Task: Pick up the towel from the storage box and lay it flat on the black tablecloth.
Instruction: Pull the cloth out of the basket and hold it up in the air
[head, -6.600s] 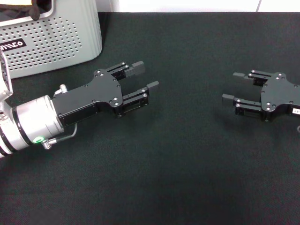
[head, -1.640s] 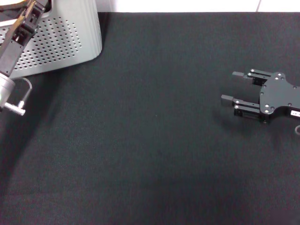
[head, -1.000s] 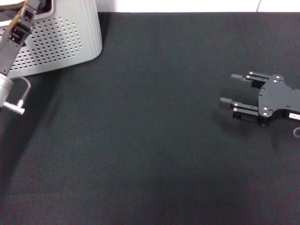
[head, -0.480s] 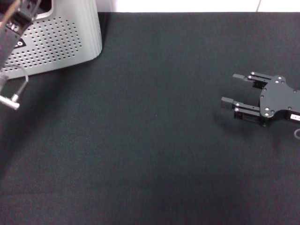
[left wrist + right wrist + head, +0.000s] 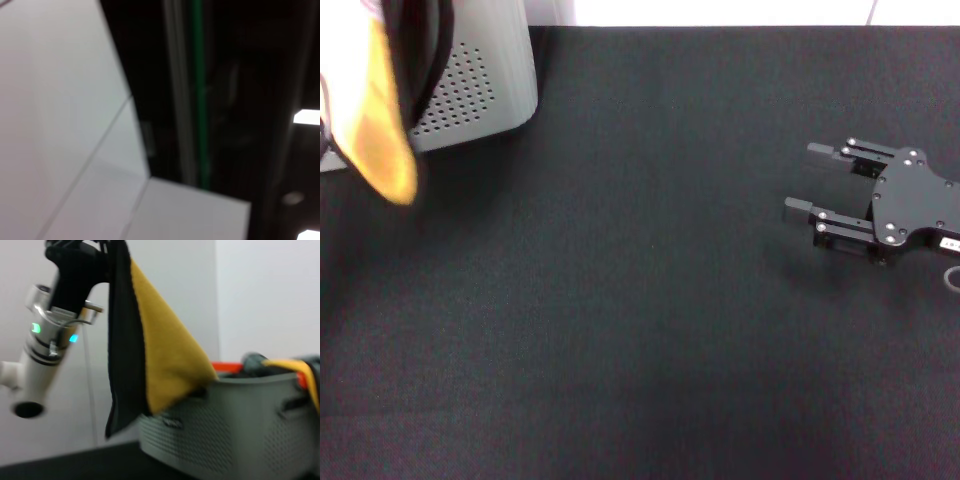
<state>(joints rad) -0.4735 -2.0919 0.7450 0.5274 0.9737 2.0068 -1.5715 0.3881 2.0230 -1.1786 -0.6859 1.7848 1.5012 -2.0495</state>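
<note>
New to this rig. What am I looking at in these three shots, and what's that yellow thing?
It is a two-armed robot with jaws on each arm. The head view looks down from its head at a black tablecloth. The other two come from cameras on the wrists. The yellow thing is the towel, yellow on one side and dark on the other. The right wrist view shows it hanging from the left gripper, lifted above the grey storage box, where more cloths remain. The right gripper is held above the tablecloth with jaws open, holding nothing. The left wrist view shows only wall and dark background.
</note>
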